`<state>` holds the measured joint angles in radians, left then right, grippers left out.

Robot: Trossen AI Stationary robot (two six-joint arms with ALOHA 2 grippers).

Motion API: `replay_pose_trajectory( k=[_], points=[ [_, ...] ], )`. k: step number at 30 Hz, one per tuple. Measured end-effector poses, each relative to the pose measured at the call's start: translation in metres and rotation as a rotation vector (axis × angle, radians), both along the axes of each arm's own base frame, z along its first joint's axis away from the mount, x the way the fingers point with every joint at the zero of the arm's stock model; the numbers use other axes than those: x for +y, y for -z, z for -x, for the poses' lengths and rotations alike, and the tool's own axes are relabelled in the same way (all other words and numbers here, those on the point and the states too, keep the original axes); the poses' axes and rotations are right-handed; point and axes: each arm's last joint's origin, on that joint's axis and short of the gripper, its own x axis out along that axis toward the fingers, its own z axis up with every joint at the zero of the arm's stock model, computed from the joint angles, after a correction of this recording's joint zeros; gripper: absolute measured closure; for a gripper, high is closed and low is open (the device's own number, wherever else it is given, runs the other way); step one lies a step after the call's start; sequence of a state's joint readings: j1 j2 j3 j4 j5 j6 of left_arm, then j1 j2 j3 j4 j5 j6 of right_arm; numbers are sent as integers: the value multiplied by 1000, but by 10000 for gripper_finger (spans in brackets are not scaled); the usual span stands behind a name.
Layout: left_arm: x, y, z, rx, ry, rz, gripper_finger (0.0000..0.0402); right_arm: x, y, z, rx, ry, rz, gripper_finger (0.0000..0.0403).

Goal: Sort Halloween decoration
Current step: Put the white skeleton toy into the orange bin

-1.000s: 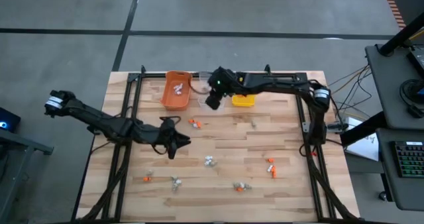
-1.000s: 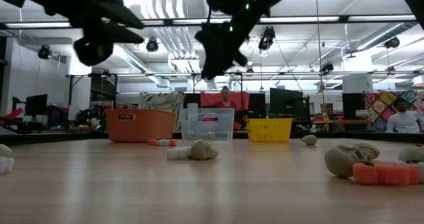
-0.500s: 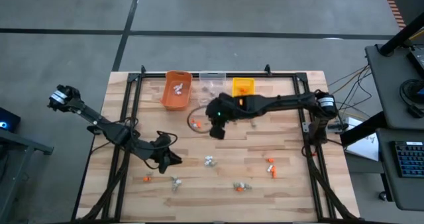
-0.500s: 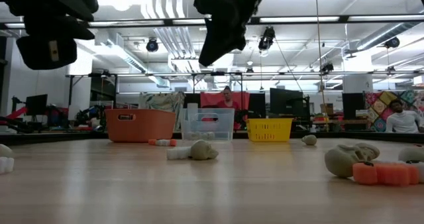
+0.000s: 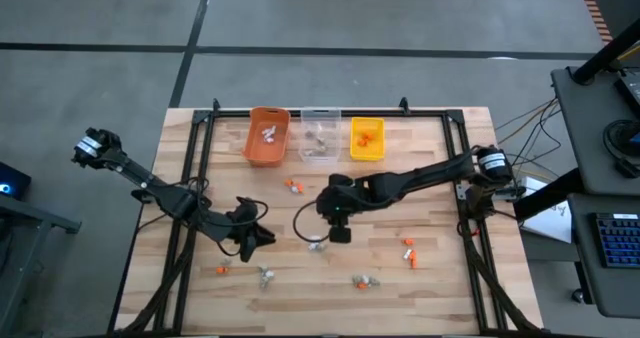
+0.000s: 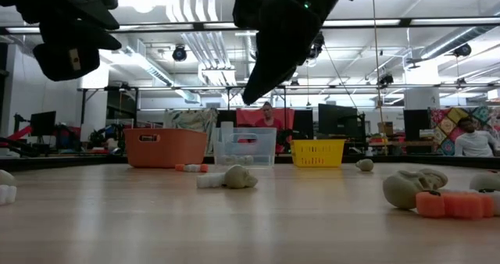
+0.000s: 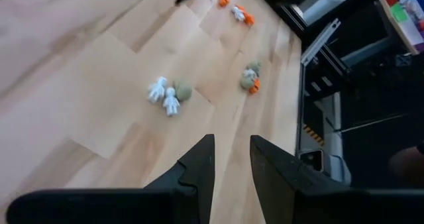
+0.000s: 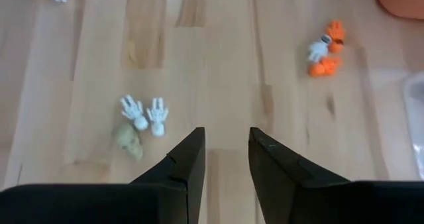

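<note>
R tool (image 5: 338, 234) open by white trinkets (image 5: 316, 243), L tool (image 5: 262, 237) open

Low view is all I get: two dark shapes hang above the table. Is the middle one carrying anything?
Observer: No. That is the right gripper; its wrist view shows open fingers with nothing between them.
Operator: What is it looking at?
Observer: Two white figures beside a tan skull, lying on the wood.
Operator: What's in the orange bin?
Observer: From above, the orange bin holds white pieces.
</note>
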<state>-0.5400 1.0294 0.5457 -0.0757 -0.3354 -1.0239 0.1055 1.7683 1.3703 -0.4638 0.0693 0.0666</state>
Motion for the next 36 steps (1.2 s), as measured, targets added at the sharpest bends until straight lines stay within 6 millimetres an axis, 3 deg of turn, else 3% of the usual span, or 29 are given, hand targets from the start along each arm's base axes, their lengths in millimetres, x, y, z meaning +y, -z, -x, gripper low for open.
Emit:
replay_pose_trajectory(
  k=[6,16,24,36],
  points=[
    [2,0,0,-21,-20,-72,323,0,16,-1,-101,3,-11,307],
    [6,-2,-1,-65,-108,-232,323,-1,26,4,-78,95,-74,321],
    [7,-7,-4,-125,-78,-375,323,-1,32,10,9,189,-126,316],
    [4,-5,-9,-134,22,-569,323,14,34,29,214,132,-217,333]
  ],
)
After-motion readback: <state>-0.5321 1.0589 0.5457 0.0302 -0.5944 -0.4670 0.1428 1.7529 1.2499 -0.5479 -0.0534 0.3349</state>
